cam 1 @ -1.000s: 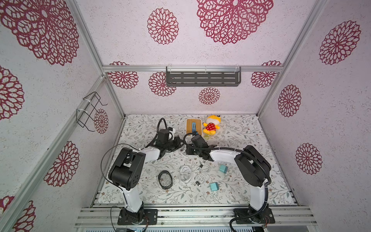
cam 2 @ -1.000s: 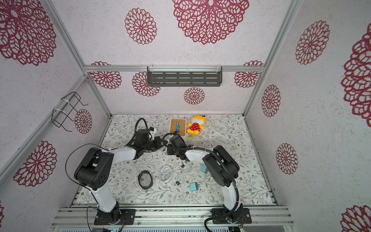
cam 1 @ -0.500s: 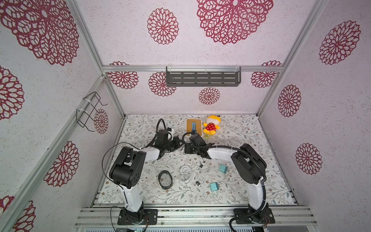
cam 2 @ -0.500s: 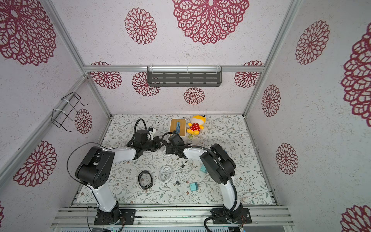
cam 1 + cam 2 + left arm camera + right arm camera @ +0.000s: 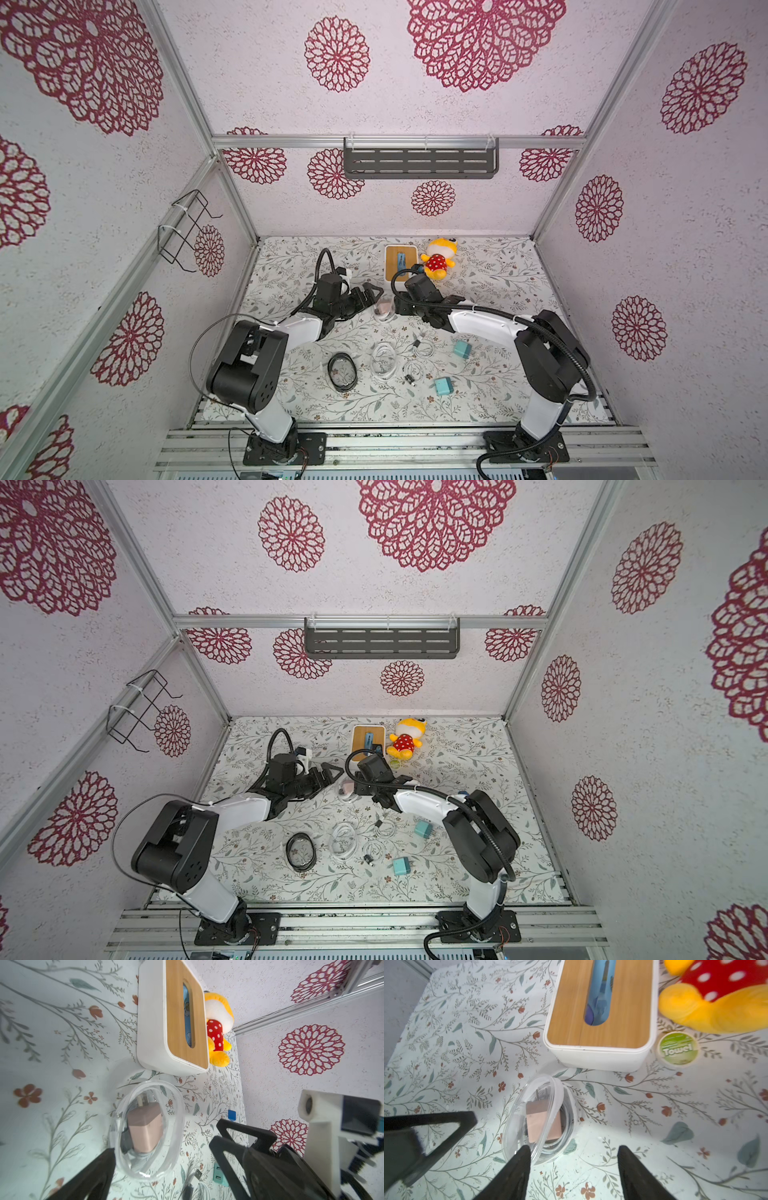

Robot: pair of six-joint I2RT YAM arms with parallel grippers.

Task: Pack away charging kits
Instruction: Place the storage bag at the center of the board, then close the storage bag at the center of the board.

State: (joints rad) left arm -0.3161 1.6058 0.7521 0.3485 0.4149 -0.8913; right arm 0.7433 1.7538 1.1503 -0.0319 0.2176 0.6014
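1. The only readable writing is "Towel", on a round green label [image 5: 677, 1049] beside the white box [image 5: 600, 1057].
2. The tabletop [image 5: 478, 399] has a floral print, and the pale walls [image 5: 257, 83] carry red medallions.
3. The pink adapter [image 5: 543, 1124] and a coiled cable [image 5: 568, 1126] sit in a clear tub [image 5: 573, 1105] at frame centre. A teal adapter [image 5: 462, 349] and a second teal adapter [image 5: 443, 386] lie loose at lower right.
4. The left gripper [image 5: 371, 296] and right gripper [image 5: 573, 1157] flank the tub, both spread wide and holding nothing.

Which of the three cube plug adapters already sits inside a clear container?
The pale pink cube adapter, inside the clear round plastic tub; both teal cube adapters lie loose outside it.
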